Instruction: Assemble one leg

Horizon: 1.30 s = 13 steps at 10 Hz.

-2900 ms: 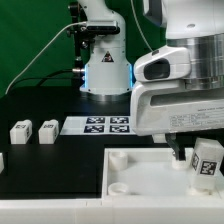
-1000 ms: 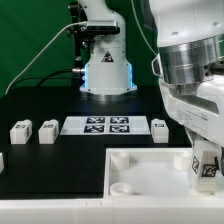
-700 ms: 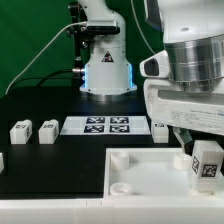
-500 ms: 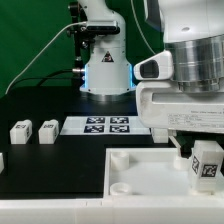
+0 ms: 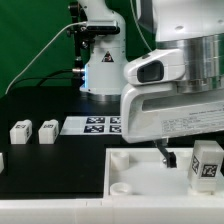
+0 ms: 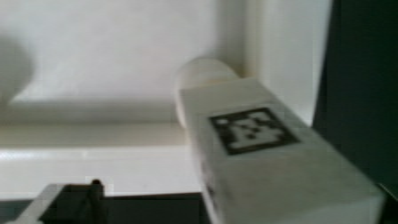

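— Swung round, hasn't it? Half a second back the wrist housing sat square over the tray's corner; now its bulk has turned toward the exterior view's left, and the dark finger [image 5: 165,155] has drawn away from the post with it.

— And the leg [image 5: 207,163]?

— Hasn't budged. It's upright, long axis vertical, tag facing us, in the corner of the tray [image 5: 130,178] on the exterior view's right. Whether it's fully seated in a socket I can't tell from here.

— Is the gripper [image 5: 184,156] holding it?

— No. The jaws look spread. The wrist view shows one finger [image 6: 71,200] far out at the edge with clear floor between it and the leg [image 6: 258,135]. The other finger is out of sight.

— So what does the next move turn on?

— I'd say that offset. The leg stands toward the exterior view's right of the finger we can see, not centred between the jaws. To take it again, the hand would have to come back that way and close across the post's sides.
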Each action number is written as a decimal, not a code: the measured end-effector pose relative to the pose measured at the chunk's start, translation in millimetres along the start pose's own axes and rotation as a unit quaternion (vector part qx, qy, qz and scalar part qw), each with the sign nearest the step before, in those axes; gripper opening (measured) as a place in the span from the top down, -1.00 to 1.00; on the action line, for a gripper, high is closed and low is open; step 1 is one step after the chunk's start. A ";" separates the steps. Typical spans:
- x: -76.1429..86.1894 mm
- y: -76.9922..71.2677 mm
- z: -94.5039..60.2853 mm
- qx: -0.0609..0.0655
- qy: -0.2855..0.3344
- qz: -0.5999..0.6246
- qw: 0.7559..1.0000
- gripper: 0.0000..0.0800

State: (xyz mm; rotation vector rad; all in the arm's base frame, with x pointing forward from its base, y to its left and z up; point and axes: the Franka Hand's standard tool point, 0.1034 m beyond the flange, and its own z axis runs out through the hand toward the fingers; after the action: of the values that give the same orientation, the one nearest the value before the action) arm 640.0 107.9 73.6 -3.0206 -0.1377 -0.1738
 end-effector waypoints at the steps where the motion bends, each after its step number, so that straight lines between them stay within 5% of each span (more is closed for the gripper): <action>1: -0.3 -2.1 0.2 0.000 -0.001 0.016 1.000 -0.56; 2: -0.3 -1.6 0.2 0.000 -0.001 0.016 1.000 -0.56; 3: -0.3 -1.6 0.3 0.001 -0.001 0.024 1.000 -0.09; 4: -0.4 -3.2 0.4 0.003 -0.001 0.084 0.996 -0.09; 5: -0.5 -1.9 0.5 0.004 -0.001 0.140 0.990 0.27; 9: -1.9 2.2 1.1 0.001 -0.003 0.316 0.949 0.27; 11: -4.6 2.4 1.2 -0.001 -0.009 0.458 0.889 0.27; 13: -7.6 5.0 2.1 0.010 -0.019 0.606 0.795 0.26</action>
State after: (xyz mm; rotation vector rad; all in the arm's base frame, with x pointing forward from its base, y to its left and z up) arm 633.2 102.5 70.1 -2.4390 1.6835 0.0230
